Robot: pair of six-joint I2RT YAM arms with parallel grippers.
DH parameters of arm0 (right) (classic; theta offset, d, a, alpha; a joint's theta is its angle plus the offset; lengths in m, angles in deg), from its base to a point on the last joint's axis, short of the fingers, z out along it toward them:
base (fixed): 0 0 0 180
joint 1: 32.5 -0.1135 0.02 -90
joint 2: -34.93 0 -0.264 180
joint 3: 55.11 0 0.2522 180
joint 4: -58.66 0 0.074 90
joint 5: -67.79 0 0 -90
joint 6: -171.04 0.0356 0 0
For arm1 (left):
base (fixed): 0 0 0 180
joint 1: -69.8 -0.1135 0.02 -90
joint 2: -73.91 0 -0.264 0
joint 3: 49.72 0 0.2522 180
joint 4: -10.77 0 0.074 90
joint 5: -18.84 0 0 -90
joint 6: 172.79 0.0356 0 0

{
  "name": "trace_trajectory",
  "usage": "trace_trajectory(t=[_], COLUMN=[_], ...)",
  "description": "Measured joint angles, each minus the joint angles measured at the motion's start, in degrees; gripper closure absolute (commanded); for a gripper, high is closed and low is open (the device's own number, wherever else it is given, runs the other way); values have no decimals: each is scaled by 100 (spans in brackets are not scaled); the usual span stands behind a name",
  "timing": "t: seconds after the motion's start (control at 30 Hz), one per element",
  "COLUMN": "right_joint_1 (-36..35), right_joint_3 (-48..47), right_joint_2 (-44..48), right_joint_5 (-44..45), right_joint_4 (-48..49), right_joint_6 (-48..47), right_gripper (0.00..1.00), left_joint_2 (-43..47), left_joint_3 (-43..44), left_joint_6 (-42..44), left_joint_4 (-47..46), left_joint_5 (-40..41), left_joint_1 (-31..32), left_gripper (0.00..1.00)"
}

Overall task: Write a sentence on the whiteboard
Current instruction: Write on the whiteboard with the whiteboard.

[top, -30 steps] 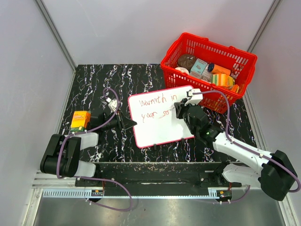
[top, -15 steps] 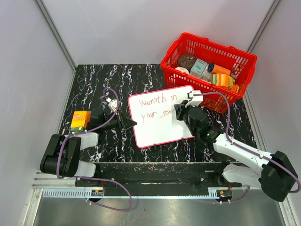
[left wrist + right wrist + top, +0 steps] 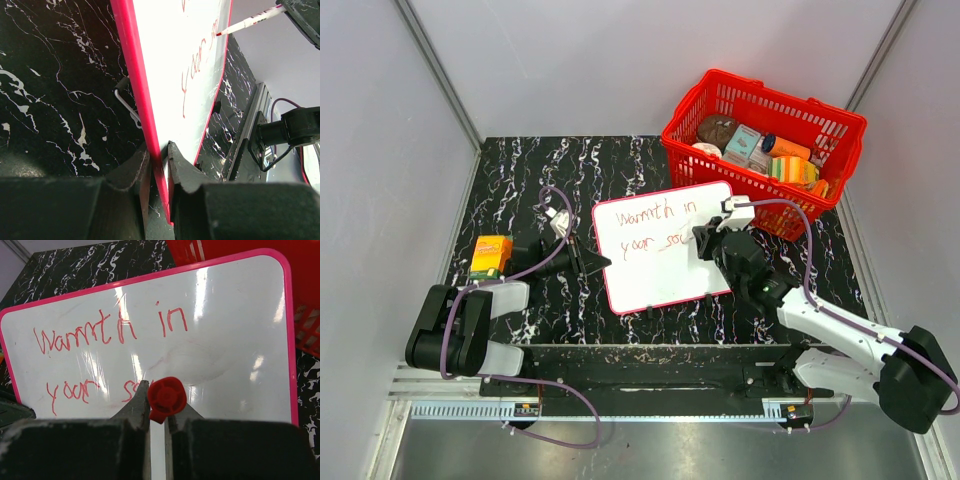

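Observation:
The whiteboard (image 3: 660, 250) with its red frame stands tilted on small wire feet in the middle of the table. Red writing (image 3: 645, 218) on it reads "warmth in" above "your so", also in the right wrist view (image 3: 107, 330). My left gripper (image 3: 159, 155) is shut on the whiteboard's left edge (image 3: 135, 85). My right gripper (image 3: 159, 405) is shut on a red marker (image 3: 166, 396), seen end-on, with its tip against the board just right of "so". The marker's tip (image 3: 220, 33) shows in the left wrist view.
A red basket (image 3: 765, 150) with several packets and tins stands at the back right, just behind the board. An orange box (image 3: 491, 256) stands at the left. Grey walls close in the black marbled table (image 3: 520, 180).
My right gripper has moved the marker to the right along the second line, and the last word has grown by a letter or so. The left arm and board have not moved.

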Motion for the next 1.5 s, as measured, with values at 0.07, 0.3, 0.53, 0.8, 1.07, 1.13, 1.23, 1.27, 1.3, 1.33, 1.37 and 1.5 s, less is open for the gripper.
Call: trace_trajectory(t=[0.07,0.3,0.53,0.8,1.07,1.13,1.23,1.27,1.3,1.33,1.37,1.5], right_joint_1=[0,0,0,28,39,46,61,63,66,66,70,76], right_joint_3=[0,-2,-94,-179,-197,-201,-210,-210,-214,-227,-251,-299], right_joint_2=[2,-13,-127,-173,-173,-173,-173,-173,-175,-181,-195,-243], right_joint_5=[4,28,96,179,225,238,267,269,269,273,284,319], right_joint_4=[-4,-2,-2,-2,-2,2,11,13,11,11,13,20], right_joint_6=[0,-2,-9,-46,-111,-127,-160,-162,-162,-166,-175,-201], right_gripper=[100,100,100,100,100,100,100,100,100,100,100,100], left_joint_2=[0,0,0,0,0,0,0,0,0,0,0,0], left_joint_3=[0,0,0,0,0,0,0,0,0,0,0,0], left_joint_6=[-2,0,-2,-2,0,0,0,0,0,0,0,2], left_joint_4=[0,0,0,0,0,0,0,0,0,0,2,2], left_joint_5=[0,0,0,0,0,0,0,0,0,-2,-2,0], left_joint_1=[0,0,7,11,11,11,11,11,11,11,11,11], left_gripper=[100,100,100,100,100,100,100,100,100,100,100,100])
